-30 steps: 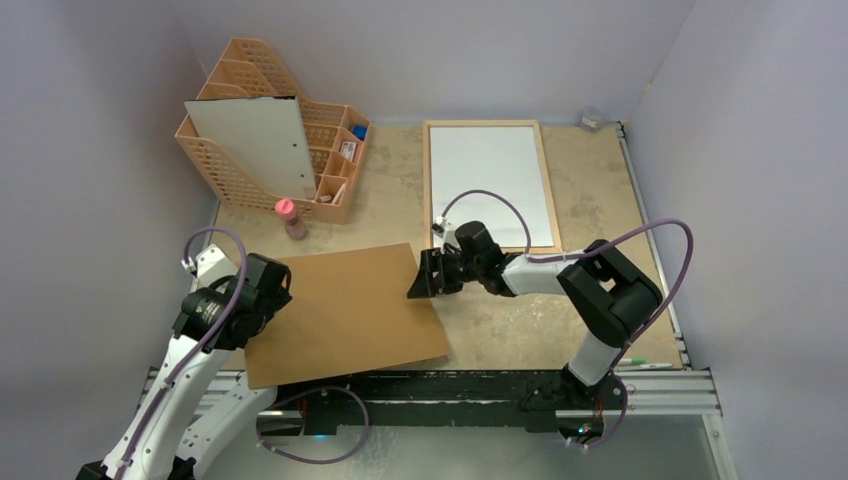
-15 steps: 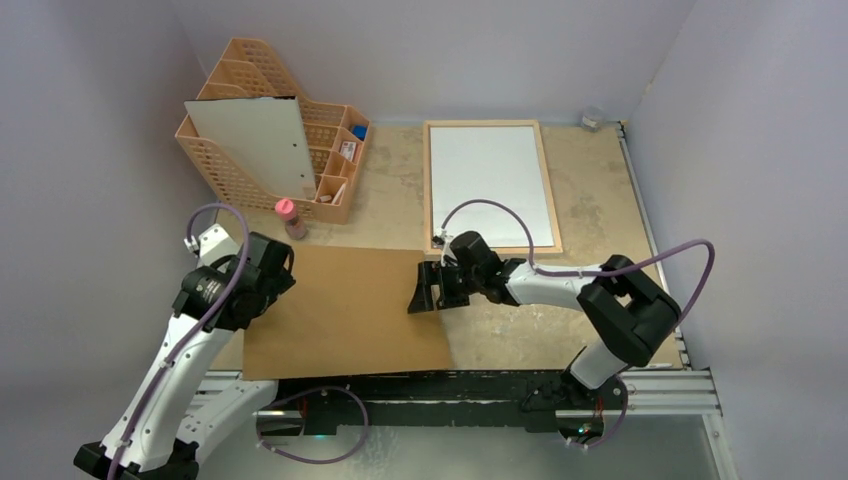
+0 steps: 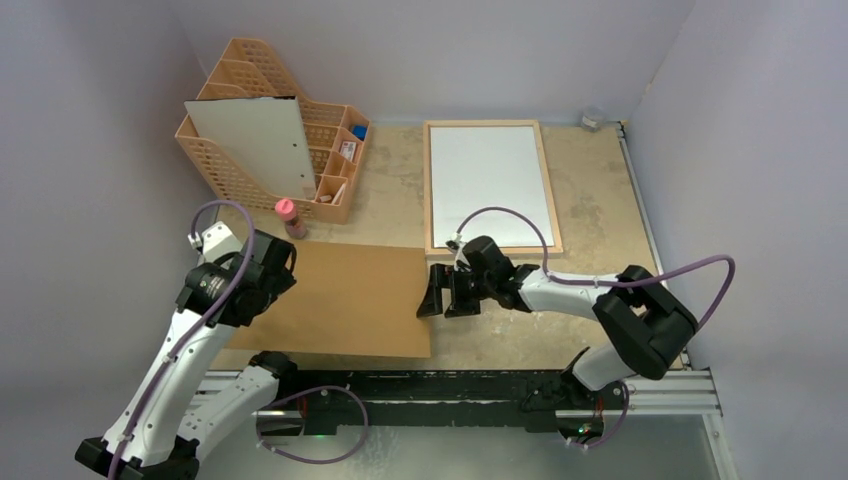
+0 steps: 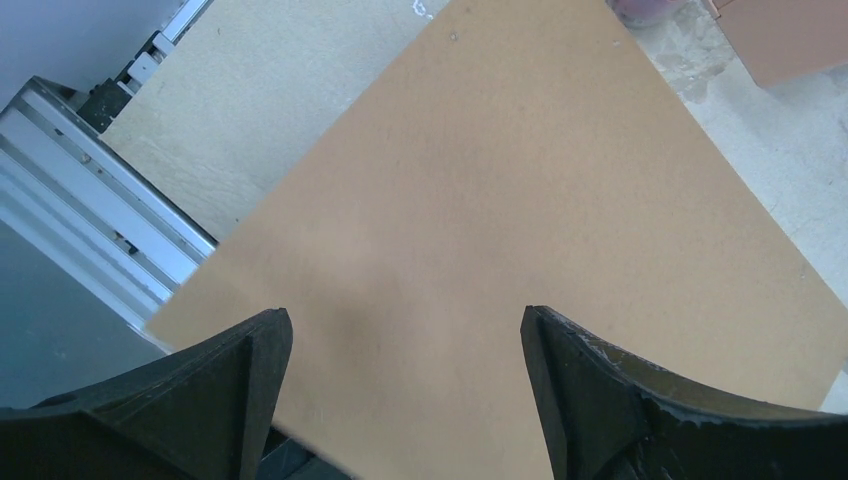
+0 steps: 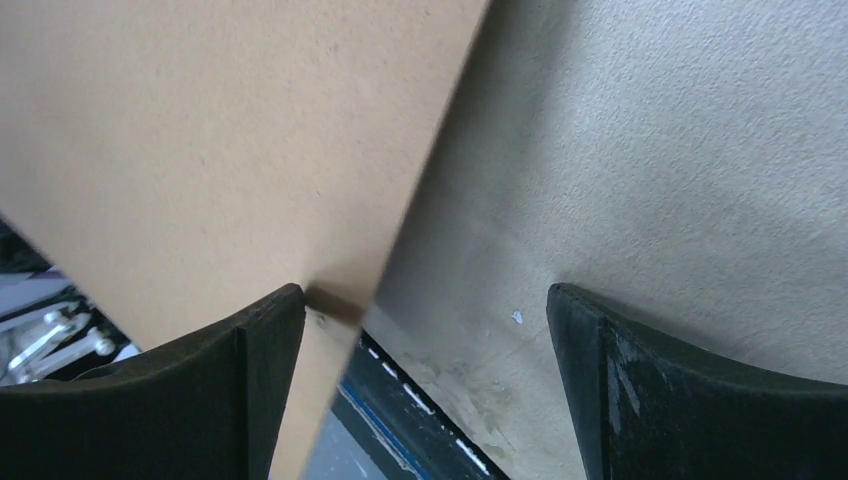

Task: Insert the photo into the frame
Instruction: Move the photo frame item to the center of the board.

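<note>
The frame (image 3: pixel 546 185) lies flat at the back right of the table, its light wood rim round a white surface. The photo's printed side shows nowhere; a white sheet (image 3: pixel 255 140) leans in the organiser, and I cannot tell whether it is the photo. A brown fibreboard sheet (image 3: pixel 340 300) lies flat at the near edge. My right gripper (image 3: pixel 440 292) stands open at its right edge; the board edge (image 5: pixel 400 240) runs beside the left finger (image 5: pixel 255 345). My left gripper (image 4: pixel 405 320) hangs open above the board (image 4: pixel 500 180), holding nothing.
A peach lattice organiser (image 3: pixel 215 170) stands at the back left, a pink-capped bottle (image 3: pixel 288 215) in front of it. The board's near edge comes close to the metal rail (image 3: pixel 450 385) at the table front. A small object (image 3: pixel 592 118) sits in the back right corner.
The fibreboard has swung from tilted to square with the table's near edge. My right gripper opened wider, let it go and shifted mostly towards the near edge. The left wrist rose slightly.
</note>
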Robot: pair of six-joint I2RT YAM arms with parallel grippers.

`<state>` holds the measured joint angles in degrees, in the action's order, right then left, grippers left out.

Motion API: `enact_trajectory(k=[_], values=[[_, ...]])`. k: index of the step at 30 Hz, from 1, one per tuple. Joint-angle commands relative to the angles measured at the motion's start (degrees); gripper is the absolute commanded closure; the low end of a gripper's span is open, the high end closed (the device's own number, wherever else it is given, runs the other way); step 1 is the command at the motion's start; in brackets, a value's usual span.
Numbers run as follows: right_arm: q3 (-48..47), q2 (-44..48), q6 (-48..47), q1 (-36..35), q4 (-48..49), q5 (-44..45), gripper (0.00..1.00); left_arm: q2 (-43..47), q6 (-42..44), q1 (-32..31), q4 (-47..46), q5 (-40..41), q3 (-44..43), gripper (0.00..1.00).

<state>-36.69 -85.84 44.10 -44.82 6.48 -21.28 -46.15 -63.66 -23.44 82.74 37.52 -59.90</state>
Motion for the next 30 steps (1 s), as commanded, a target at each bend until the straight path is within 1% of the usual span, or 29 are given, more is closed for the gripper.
enact_trajectory(k=[1,6,11,14,17,19,21,23,26,28,30], values=[[5.8,-2.7,0.1,1.6,2.0,-7.0,0.06,0.2,1.4,-0.4,-1.8,0.1,0.3,0.11],[6.2,-7.0,0.3,2.1,8.7,-12.5,0.09,0.3,1.6,-0.4,-2.8,-1.5,1.2,0.11],[4.9,-8.3,1.7,2.1,12.0,-12.6,0.1,-0.4,3.4,-0.4,-4.9,-3.4,1.0,0.12],[2.6,-9.5,2.9,2.1,10.6,-8.9,0.13,-0.8,6.1,-0.4,-8.5,-6.1,1.9,0.12],[0.5,-9.0,5.3,2.0,6.4,-0.4,0.16,-2.6,9.6,-0.4,-14.3,-9.9,4.4,0.12],[0.0,-7.4,7.3,2.0,5.1,4.4,0.17,-4.9,12.3,-0.4,-19.0,-13.3,7.3,0.11],[-0.1,-6.1,9.2,2.0,5.4,7.3,0.18,-8.2,14.4,-0.4,-25.1,-18.7,9.8,0.11],[-0.2,-5.4,11.0,2.0,6.5,9.6,0.18,-11.7,14.5,-0.4,-30.1,-21.3,11.5,0.11],[-0.5,-5.9,13.1,1.9,9.2,12.6,0.19,-16.5,15.1,-0.4,-36.3,-20.4,12.5,0.11],[-2.2,-7.0,13.4,1.9,8.8,14.6,0.2,-19.6,15.2,-0.2,-38.0,-17.3,12.1,0.11],[-4.9,-8.1,13.4,1.8,7.3,16.5,0.21,-22.7,15.6,1.0,-37.7,-12.7,11.1,0.11]])
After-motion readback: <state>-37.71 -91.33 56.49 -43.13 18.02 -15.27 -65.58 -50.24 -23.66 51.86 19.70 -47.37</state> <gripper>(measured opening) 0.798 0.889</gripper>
